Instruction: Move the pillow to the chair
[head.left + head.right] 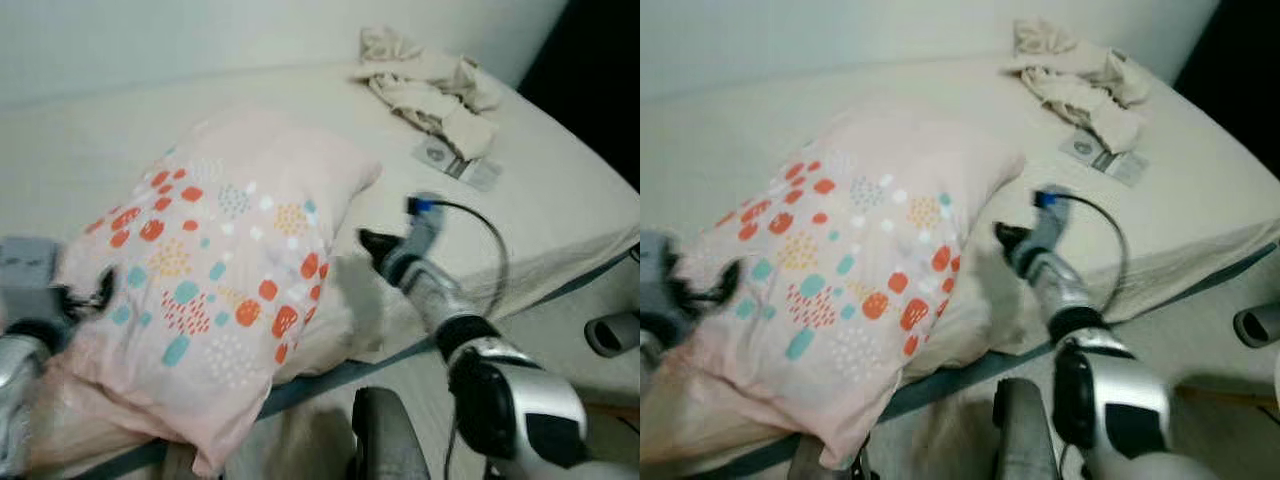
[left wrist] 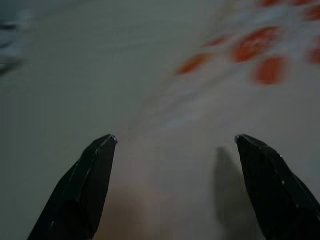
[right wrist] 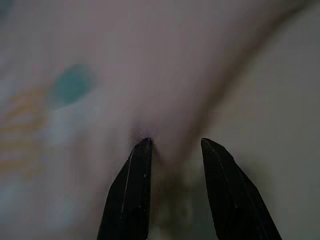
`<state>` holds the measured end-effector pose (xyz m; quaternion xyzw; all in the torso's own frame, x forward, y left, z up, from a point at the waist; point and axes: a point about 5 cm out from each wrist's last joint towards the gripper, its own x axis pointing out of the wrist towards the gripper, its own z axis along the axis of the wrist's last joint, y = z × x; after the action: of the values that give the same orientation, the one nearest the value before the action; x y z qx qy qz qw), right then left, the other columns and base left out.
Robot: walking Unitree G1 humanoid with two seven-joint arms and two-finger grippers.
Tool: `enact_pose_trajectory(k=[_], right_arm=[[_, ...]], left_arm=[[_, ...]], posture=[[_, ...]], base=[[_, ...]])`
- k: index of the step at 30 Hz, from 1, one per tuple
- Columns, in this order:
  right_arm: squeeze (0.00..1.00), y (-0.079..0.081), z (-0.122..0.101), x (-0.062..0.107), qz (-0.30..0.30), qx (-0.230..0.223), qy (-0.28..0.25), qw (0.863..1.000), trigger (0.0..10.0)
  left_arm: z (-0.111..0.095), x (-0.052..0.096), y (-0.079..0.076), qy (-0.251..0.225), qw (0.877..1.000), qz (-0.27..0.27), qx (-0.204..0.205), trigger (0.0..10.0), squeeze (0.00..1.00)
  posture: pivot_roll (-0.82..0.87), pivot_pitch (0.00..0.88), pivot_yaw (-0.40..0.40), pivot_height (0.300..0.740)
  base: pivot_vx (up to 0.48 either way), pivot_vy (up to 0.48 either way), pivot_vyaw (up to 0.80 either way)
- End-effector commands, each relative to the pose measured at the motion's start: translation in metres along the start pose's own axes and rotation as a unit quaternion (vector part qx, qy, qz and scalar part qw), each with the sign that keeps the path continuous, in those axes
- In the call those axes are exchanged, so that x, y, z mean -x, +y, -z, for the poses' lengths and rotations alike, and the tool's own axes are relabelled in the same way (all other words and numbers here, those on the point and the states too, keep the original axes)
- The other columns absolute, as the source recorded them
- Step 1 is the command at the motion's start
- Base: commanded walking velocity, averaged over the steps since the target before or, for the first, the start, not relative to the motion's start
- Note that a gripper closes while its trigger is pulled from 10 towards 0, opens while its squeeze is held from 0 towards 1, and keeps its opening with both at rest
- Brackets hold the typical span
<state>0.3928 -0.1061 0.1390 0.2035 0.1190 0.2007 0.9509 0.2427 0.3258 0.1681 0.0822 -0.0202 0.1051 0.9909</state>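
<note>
A pale pink pillow (image 1: 215,250) with orange, teal and yellow spots lies on the bed (image 1: 560,200), hanging over its near edge. My left gripper (image 1: 95,290) is at the pillow's left side. In the left wrist view it (image 2: 175,140) is open wide, with the pillow's fabric just ahead. My right gripper (image 1: 370,243) reaches in at the pillow's right side. In the right wrist view its fingers (image 3: 135,185) stand a little apart, tips close to the fabric, with nothing clearly pinched between them.
A crumpled beige cloth (image 1: 430,85) and a small flat packet (image 1: 455,160) lie on the far right of the bed. A dark grey rounded object (image 1: 385,435) stands below the bed's edge. Another grey object (image 1: 612,332) lies on the floor at right.
</note>
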Motion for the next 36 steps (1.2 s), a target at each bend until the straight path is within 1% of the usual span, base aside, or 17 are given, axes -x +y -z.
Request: enact_pose_trajectory(k=[1, 2, 3, 5, 8, 11, 12, 13, 14, 15, 17, 19, 24, 33, 34, 35, 36], right_arm=[[0.00, -0.001, 0.010, 0.001, -0.007, -0.015, 0.022, 1.000, 10.0], [0.00, 0.005, 0.014, -0.001, -0.022, -0.024, 0.030, 0.999, 10.0], [0.00, 0.005, 0.014, -0.001, -0.022, -0.024, 0.030, 0.999, 10.0], [0.00, 0.012, 0.020, -0.002, -0.036, -0.028, 0.045, 0.998, 10.0], [0.00, 0.012, 0.023, -0.003, -0.030, -0.024, 0.053, 0.998, 10.0], [0.00, 0.008, 0.022, -0.002, -0.014, -0.034, 0.044, 0.998, 10.0], [0.00, 0.002, 0.018, 0.000, 0.006, -0.040, 0.032, 0.999, 3.7], [0.00, 0.002, 0.018, 0.000, 0.006, -0.040, 0.032, 0.999, 3.7], [0.00, -0.003, 0.014, 0.001, 0.021, -0.045, 0.022, 0.999, 0.0], [0.00, -0.003, 0.014, 0.001, 0.021, -0.045, 0.022, 0.999, 0.0], [0.00, -0.011, 0.009, 0.004, 0.036, -0.048, 0.009, 0.998, 0.0], [0.00, -0.016, 0.005, 0.006, 0.045, -0.035, 0.001, 0.998, 0.0], [0.00, -0.019, 0.003, 0.007, 0.055, -0.020, -0.005, 0.998, 0.0], [0.00, -0.024, -0.001, 0.009, 0.080, -0.016, -0.021, 0.996, 0.0], [0.00, -0.024, -0.003, 0.009, 0.078, -0.017, -0.026, 0.996, 0.8], [0.00, -0.021, -0.008, 0.008, 0.059, -0.027, -0.038, 0.997, 4.0], [0.00, -0.018, -0.011, 0.007, 0.042, -0.033, -0.046, 0.997, 10.0]], left_arm=[[-0.005, 0.005, 0.009, -0.005, 1.000, -0.014, -0.004, 10.0, 0.00], [-0.007, 0.010, 0.016, -0.008, 1.000, -0.022, -0.005, 10.0, 0.00], [-0.007, 0.010, 0.016, -0.008, 1.000, -0.022, -0.005, 10.0, 0.00], [-0.010, 0.015, 0.024, -0.007, 0.999, -0.033, -0.008, 10.0, 0.00], [-0.010, 0.018, 0.027, -0.005, 0.999, -0.040, -0.006, 10.0, 0.00], [-0.011, 0.019, 0.027, -0.004, 0.999, -0.041, -0.003, 10.0, 0.00], [-0.011, 0.018, 0.026, -0.004, 0.999, -0.040, 0.000, 10.0, 0.00], [-0.011, 0.018, 0.026, -0.004, 0.999, -0.040, 0.000, 10.0, 0.00], [-0.011, 0.018, 0.025, -0.004, 0.999, -0.039, 0.002, 10.0, 0.00], [-0.011, 0.018, 0.025, -0.004, 0.999, -0.039, 0.002, 10.0, 0.00], [-0.011, 0.015, 0.023, -0.005, 0.999, -0.036, 0.004, 10.0, 0.00], [-0.012, 0.012, 0.023, -0.005, 0.999, -0.036, 0.007, 10.0, 0.00], [-0.012, 0.009, 0.023, -0.005, 0.999, -0.037, 0.011, 10.0, 0.00], [-0.012, 0.005, 0.026, -0.002, 0.999, -0.041, 0.008, 10.0, 0.00], [-0.013, 0.004, 0.027, -0.003, 0.999, -0.041, 0.008, 10.0, 0.00], [-0.013, 0.004, 0.027, -0.005, 0.999, -0.041, 0.008, 10.0, 0.00], [-0.014, 0.004, 0.027, -0.006, 0.999, -0.041, 0.008, 10.0, 0.00]], posture=[[0.09, 0.306, -0.132, 0.590], [0.11, 0.312, -0.146, 0.590], [0.11, 0.312, -0.146, 0.590], [0.12, 0.314, -0.154, 0.590], [0.12, 0.314, -0.154, 0.590], [0.12, 0.312, -0.149, 0.590], [0.12, 0.312, -0.145, 0.590], [0.12, 0.312, -0.145, 0.590], [0.12, 0.312, -0.145, 0.590], [0.12, 0.312, -0.145, 0.590], [0.12, 0.310, -0.140, 0.590], [0.11, 0.305, -0.129, 0.590], [0.10, 0.302, -0.121, 0.590], [0.10, 0.296, -0.117, 0.590], [0.10, 0.296, -0.117, 0.590], [0.11, 0.294, -0.118, 0.590], [0.11, 0.294, -0.118, 0.590]], base=[[0.000, 0.000, 0.00], [0.000, 0.000, 0.00], [0.000, 0.000, 0.00], [0.000, 0.000, 0.00], [0.000, 0.000, 0.00], [0.000, 0.000, 0.00], [0.000, 0.000, 0.00], [0.000, 0.000, 0.00], [0.000, 0.000, 0.00], [0.000, 0.000, 0.00], [0.000, 0.000, 0.00], [0.000, 0.000, 0.00], [0.000, 0.000, 0.00], [0.000, 0.000, 0.00], [0.000, 0.000, 0.00], [0.000, 0.000, 0.00], [0.000, 0.000, 0.00]])
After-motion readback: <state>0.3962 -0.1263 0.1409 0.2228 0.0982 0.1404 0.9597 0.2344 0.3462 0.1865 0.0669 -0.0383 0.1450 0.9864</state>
